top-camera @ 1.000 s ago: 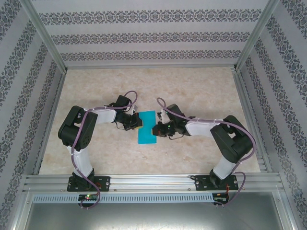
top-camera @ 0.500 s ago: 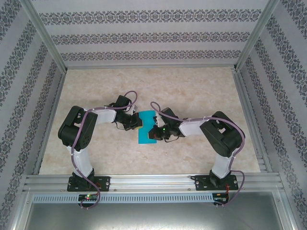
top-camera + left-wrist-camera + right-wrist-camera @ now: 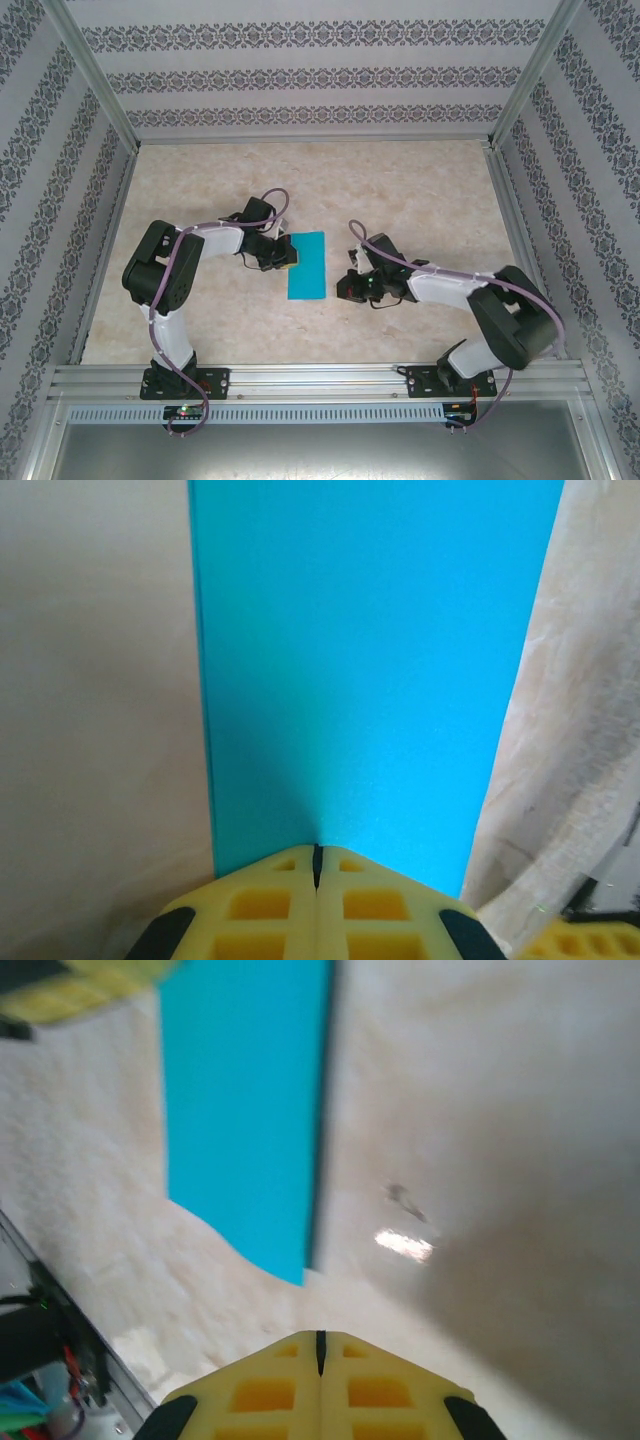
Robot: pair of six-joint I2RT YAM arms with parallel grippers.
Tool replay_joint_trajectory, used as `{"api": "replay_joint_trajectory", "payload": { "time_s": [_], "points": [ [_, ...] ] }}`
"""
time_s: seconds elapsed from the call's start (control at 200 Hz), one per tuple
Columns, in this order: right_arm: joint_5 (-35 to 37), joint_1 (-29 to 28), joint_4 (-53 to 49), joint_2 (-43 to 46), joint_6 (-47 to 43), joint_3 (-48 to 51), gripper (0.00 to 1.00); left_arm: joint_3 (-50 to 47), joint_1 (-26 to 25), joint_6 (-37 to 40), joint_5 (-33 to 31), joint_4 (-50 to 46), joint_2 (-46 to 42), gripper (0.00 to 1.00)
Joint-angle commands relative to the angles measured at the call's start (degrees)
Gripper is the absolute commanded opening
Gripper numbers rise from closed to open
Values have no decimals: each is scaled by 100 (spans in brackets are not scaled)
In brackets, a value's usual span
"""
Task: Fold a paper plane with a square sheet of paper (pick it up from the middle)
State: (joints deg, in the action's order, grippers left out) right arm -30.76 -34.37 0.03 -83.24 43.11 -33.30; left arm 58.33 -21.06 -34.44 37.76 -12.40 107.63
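Thin teal-blue paper sheet (image 3: 306, 265), folded to a narrow rectangle, is seen lying flat near the middle of the pale marbled counter (image 3: 420, 190), its long sides running away from the arm bases.

Left pincer (image 3: 286, 262): positioned at the left long edge of the sheet. In the left wrist view the yellow pads (image 3: 270, 905) are pressed together along a thin dark seam, the tips (image 3: 317, 852) overlapping the near edge of the paper (image 3: 370, 670). No paper is seen between the pads; whether the edge is nipped underneath cannot be told.

Right pincer (image 3: 347, 287): held to the right of the sheet, apart from it, with bare counter between. In the right wrist view the pads are likewise closed flush (image 3: 320, 1338), with nothing gripped. The paper (image 3: 245, 1110) is seen ahead of it, slightly blurred, one corner nearest the tips.
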Motion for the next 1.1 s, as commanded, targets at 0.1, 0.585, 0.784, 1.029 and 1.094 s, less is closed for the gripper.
{"api": "replay_joint_trajectory", "payload": {
  "time_s": [0.1,0.585,0.784,1.029,1.094],
  "points": [
    [809,-8,311,311,741,-226,0,425,-99,354,-533,-330,-468,12],
    [409,285,1031,-1528,1063,-1371,0,426,-520,-316,-151,218,-194,0],
    [-236,326,1096,-2163,887,-1803,0,-534,-593,-1080,47,1282,-707,0],
    [-351,377,582,-2550,474,-2250,0,-839,-761,-1293,264,1570,-913,0],
    [-346,428,527,-2604,435,-2274,0,-820,-815,-1350,289,1578,-862,0]
  ]
}}
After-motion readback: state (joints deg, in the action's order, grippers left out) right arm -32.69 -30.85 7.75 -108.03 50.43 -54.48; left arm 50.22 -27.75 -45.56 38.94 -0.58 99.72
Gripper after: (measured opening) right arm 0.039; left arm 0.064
